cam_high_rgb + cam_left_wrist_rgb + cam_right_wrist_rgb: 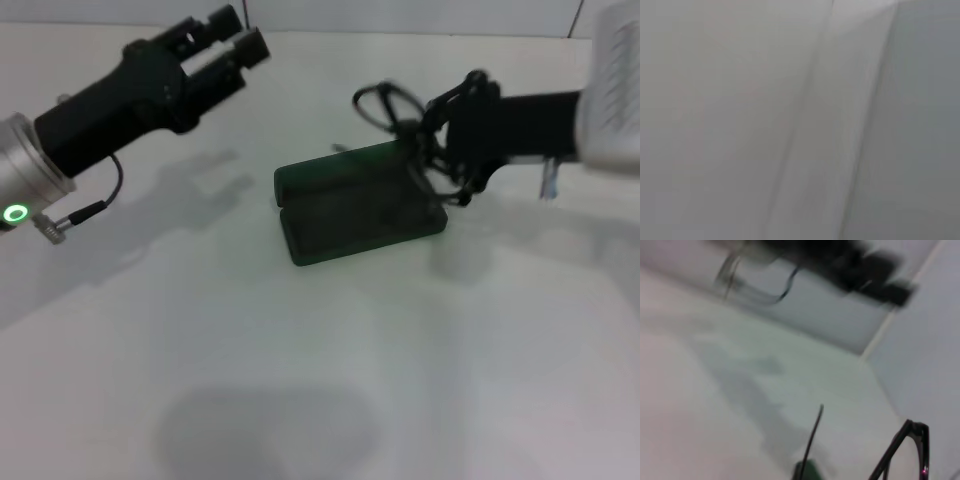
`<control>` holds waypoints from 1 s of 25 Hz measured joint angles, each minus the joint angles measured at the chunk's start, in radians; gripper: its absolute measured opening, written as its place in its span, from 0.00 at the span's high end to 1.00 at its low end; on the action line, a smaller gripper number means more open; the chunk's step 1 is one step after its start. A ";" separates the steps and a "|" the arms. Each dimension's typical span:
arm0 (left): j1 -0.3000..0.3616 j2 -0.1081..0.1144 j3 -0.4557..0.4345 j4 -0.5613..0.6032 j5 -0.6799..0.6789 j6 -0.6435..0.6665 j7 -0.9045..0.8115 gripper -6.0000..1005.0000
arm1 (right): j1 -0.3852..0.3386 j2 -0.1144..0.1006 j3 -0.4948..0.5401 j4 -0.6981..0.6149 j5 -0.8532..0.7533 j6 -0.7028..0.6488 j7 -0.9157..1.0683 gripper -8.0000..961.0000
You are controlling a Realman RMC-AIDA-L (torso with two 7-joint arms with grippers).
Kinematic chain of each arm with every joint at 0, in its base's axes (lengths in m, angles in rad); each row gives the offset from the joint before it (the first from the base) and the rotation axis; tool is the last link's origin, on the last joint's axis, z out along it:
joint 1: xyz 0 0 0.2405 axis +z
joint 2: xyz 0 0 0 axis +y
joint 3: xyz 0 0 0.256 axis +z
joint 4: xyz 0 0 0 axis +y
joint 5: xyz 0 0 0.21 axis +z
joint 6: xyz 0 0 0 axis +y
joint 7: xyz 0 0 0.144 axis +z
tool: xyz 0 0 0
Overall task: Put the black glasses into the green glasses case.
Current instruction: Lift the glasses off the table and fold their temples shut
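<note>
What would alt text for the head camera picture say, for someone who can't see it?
The right pincer holds black glasses just above the far right end of an open green glasses case lying on a white table. The left pincer hangs in the air at the far left, away from the case.

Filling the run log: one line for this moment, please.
right end effector: holds black glasses over open green glasses case | left end effector: raised, moving | glasses not yet in
</note>
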 joint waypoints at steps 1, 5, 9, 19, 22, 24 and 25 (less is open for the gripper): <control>-0.003 0.004 0.021 0.003 0.000 0.007 -0.001 0.44 | 0.001 0.000 0.038 0.012 0.020 -0.025 0.000 0.88; -0.017 0.028 0.143 0.008 0.000 0.029 -0.001 0.44 | 0.038 -0.004 0.240 0.154 0.154 -0.158 -0.024 0.88; -0.056 0.028 0.256 0.008 0.003 0.031 -0.003 0.44 | 0.085 -0.005 0.342 0.288 0.210 -0.200 -0.056 0.88; -0.171 -0.009 0.396 -0.003 0.004 0.030 -0.019 0.44 | 0.119 0.003 0.272 0.345 0.223 -0.219 -0.084 0.88; -0.173 -0.009 0.397 -0.003 0.004 0.028 -0.025 0.44 | 0.116 0.003 0.262 0.340 0.224 -0.260 -0.084 0.88; -0.169 -0.009 0.395 -0.002 0.000 0.027 -0.027 0.44 | 0.114 0.001 0.262 0.339 0.224 -0.303 -0.085 0.88; -0.165 -0.006 0.392 -0.001 -0.003 0.026 -0.028 0.44 | 0.112 0.000 0.265 0.338 0.224 -0.320 -0.086 0.88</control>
